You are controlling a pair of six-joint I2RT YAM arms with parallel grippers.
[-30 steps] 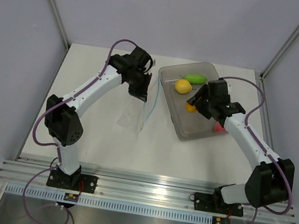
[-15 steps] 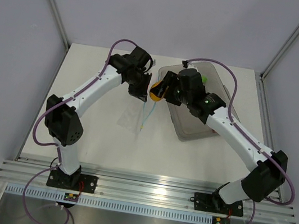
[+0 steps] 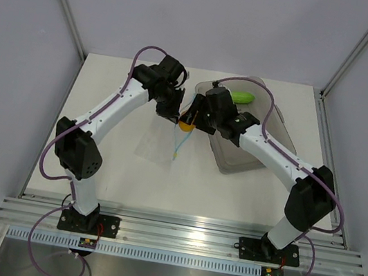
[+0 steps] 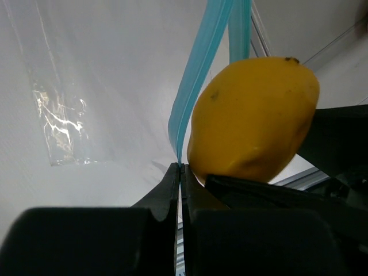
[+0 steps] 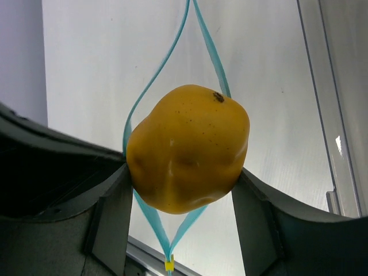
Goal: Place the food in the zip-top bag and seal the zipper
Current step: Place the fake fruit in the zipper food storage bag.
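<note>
- Pale lilac walls (image 3: 38, 87) close in your white surface (image 3: 109, 168); both arms meet near its middle.
- Your orange fruit (image 3: 186, 126) is off the surface, gripped in the right claw (image 3: 191, 119). In the right wrist view, the fruit (image 5: 187, 146) is wedged between the two dark fingers (image 5: 109, 213), one at 9 o'clock and one at 3 o'clock.
- Directly behind the fruit in that view, the light blue zipper (image 5: 146, 109) is parted into a pointed oval, so the fruit sits right at the mouth.
- Your left claw (image 3: 172, 111) is clamped tight on the zipper (image 4: 195, 86). Its wrist view shows the fingertips (image 4: 172, 181) pinched together on one blue strip, with the fruit (image 4: 253, 121) just beside them at 3 o'clock.
- The zip-top bag (image 3: 158, 144) hangs down from that pinch towards 7 o'clock of the fruit. Its clear body lies crinkled on the surface.
- A grey tray (image 3: 237, 157) sits at 3 o'clock of the fruit, partly under your right arm.
- An elongated green piece (image 3: 241, 97) lies at the tray's far end, at 1 o'clock of the fruit.
</note>
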